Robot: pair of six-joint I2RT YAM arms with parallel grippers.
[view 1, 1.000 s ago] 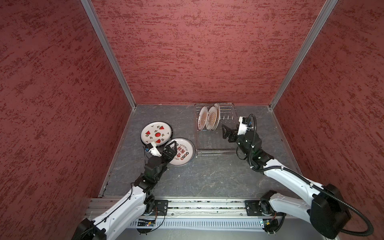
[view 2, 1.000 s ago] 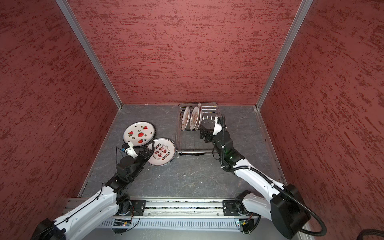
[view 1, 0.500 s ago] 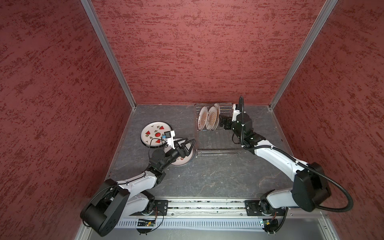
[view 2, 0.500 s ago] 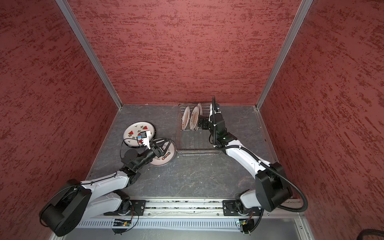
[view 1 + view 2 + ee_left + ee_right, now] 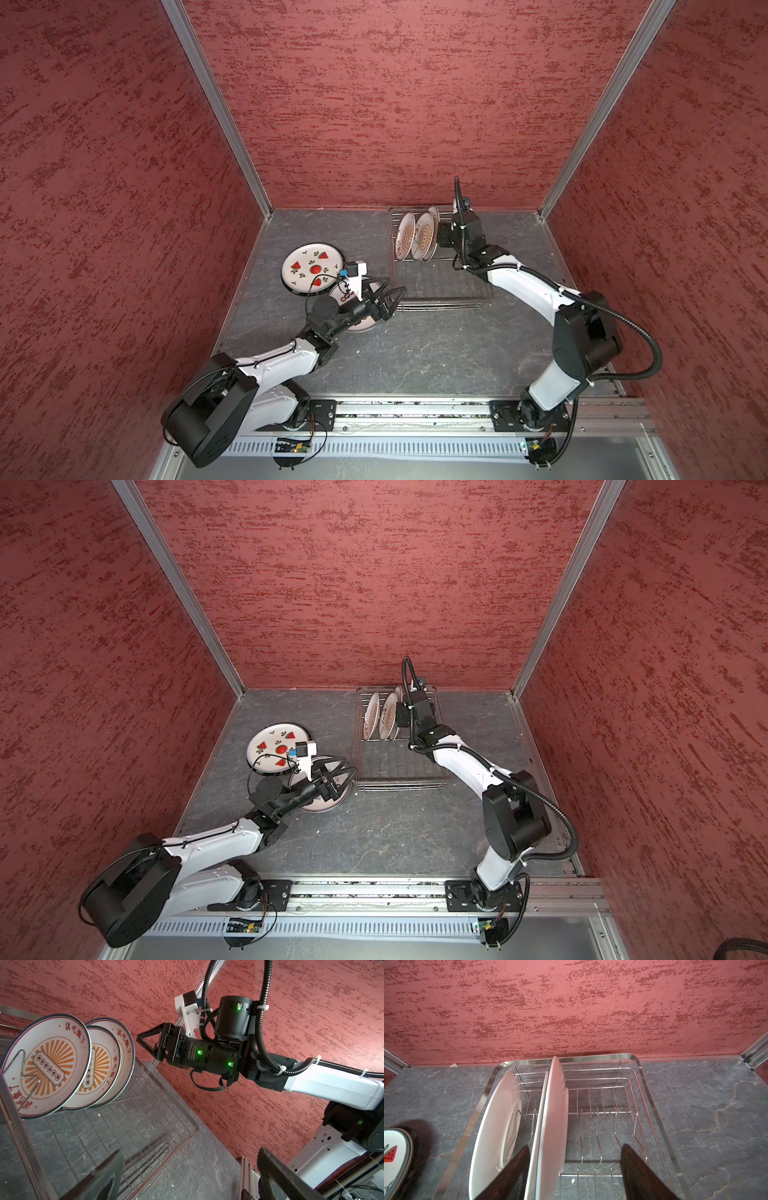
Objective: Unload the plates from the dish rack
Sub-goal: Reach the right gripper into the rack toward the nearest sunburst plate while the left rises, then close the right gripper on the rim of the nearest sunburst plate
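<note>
The grey marbled tabletop (image 5: 415,353) is boxed in by rough, textured red walls (image 5: 374,104). Towards the back sits a rectangular silver wire dish rack (image 5: 436,306), with thin rods for a grid floor, a flat metal band for a rim and a row of zigzag prongs. Three round white ceramic plates (image 5: 424,237) stand on edge at its far end, glossy and dark-rimmed, leaning close together.

The left wrist view shows their faces (image 5: 45,1064): orange sunbursts around a ticket-shaped panel, with red characters along the border. The right wrist view shows only their plain white backs (image 5: 496,1136), one with a raised foot ring. Both top views take in two more plates lying flat on the tabletop left of the rack. One is a round white watermelon-printed plate (image 5: 309,268). Just beside it is a red-lettered plate (image 5: 365,325), largely hidden under the left arm. The right wrist view catches only a sliver of the watermelon one (image 5: 394,1157).

The right end effector (image 5: 575,1147) is in among the racked plates, with its black fingers apart and straddling what look like the two nearest. One finger (image 5: 512,1172) lies close by a plate edge, though I cannot tell whether it touches. The other stands well clear over bare prongs, so nothing is clamped.

The left end effector (image 5: 397,286) hangs above the red-lettered plate near the rack's front corner. Its fingers are spread wide and hold nothing.
</note>
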